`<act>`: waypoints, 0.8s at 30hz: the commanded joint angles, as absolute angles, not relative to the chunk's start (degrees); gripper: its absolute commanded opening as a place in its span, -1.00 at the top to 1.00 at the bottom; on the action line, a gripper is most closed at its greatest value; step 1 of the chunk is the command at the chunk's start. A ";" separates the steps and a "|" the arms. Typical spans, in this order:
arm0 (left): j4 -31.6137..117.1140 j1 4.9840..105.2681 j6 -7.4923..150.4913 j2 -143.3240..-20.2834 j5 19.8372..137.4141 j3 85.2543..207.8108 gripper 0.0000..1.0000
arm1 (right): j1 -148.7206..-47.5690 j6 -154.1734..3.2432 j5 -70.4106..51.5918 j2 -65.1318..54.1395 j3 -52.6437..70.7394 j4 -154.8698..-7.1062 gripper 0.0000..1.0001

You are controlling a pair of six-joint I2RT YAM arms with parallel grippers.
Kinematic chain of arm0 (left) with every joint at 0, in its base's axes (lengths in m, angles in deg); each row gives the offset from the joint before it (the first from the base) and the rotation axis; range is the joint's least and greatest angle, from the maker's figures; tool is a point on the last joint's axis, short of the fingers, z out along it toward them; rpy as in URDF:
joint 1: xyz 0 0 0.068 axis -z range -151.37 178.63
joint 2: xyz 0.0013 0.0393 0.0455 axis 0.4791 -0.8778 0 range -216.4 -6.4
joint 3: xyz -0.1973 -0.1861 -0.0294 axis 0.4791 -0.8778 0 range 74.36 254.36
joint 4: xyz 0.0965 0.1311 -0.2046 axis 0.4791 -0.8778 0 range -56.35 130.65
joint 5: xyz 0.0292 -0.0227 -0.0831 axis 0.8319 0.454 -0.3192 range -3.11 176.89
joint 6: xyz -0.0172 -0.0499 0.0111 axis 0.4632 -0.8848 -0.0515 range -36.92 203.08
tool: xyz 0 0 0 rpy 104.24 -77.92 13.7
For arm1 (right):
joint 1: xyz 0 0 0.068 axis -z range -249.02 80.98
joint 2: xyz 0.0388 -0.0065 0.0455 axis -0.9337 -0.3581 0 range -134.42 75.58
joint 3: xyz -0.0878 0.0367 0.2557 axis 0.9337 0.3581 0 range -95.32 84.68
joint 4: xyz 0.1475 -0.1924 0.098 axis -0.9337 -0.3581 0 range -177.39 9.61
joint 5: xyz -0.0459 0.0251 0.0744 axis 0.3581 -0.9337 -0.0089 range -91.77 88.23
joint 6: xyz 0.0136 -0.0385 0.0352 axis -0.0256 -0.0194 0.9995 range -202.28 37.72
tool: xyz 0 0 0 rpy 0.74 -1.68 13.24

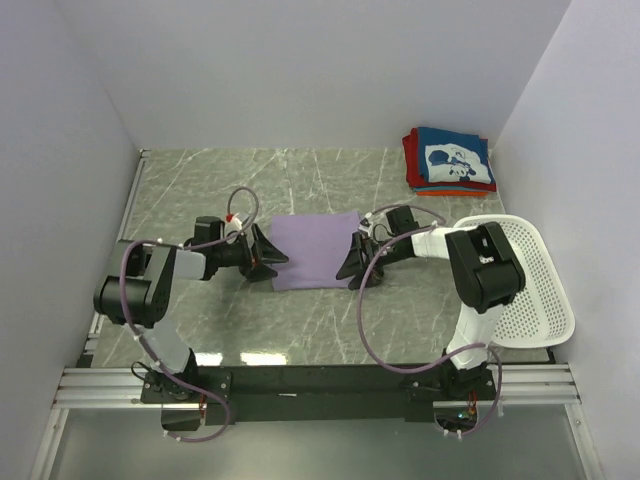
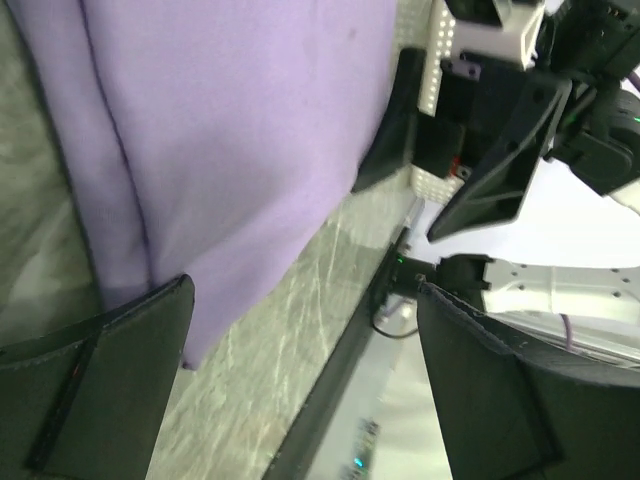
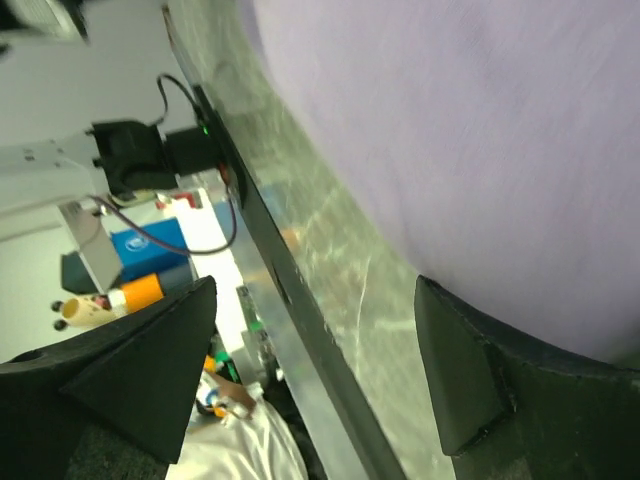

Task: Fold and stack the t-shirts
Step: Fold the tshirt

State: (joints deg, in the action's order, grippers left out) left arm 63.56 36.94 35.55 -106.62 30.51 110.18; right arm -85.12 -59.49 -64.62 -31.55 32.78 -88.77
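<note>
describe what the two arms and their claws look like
Both arms have black joints and pale grey-white links: left arm, right arm. Each ends in a black, wedge-fingered claw: left claw, right claw. Greyish-purple cables loop along them.

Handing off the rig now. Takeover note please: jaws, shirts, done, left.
Left gripper: jaws open, at the left edge of the folded plain lavender cloth t-shirt, gripping nothing.
Right gripper: jaws open at its right edge, gripping nothing.
Done: lavender shirt folded into a rectangle mid-table; navy blue t-shirt with white print tops a folded pile over a red one, far right corner.
Left: likely move the lavender shirt onto that pile.
</note>
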 commanded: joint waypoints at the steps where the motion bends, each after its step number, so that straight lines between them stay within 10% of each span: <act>1: 59.35 36.18 42.04 -100.55 33.99 110.22 -0.99 | -84.31 -69.54 -62.75 -24.71 30.81 -99.29 -0.72; 15: 72.29 44.89 33.07 -107.20 32.13 109.43 -0.97 | -85.46 -61.63 -62.42 -35.06 30.45 -89.09 -0.64; 24: 53.35 36.63 46.85 -106.27 33.71 112.86 -0.93 | -79.57 -72.94 -59.87 -35.08 26.95 -108.13 -0.57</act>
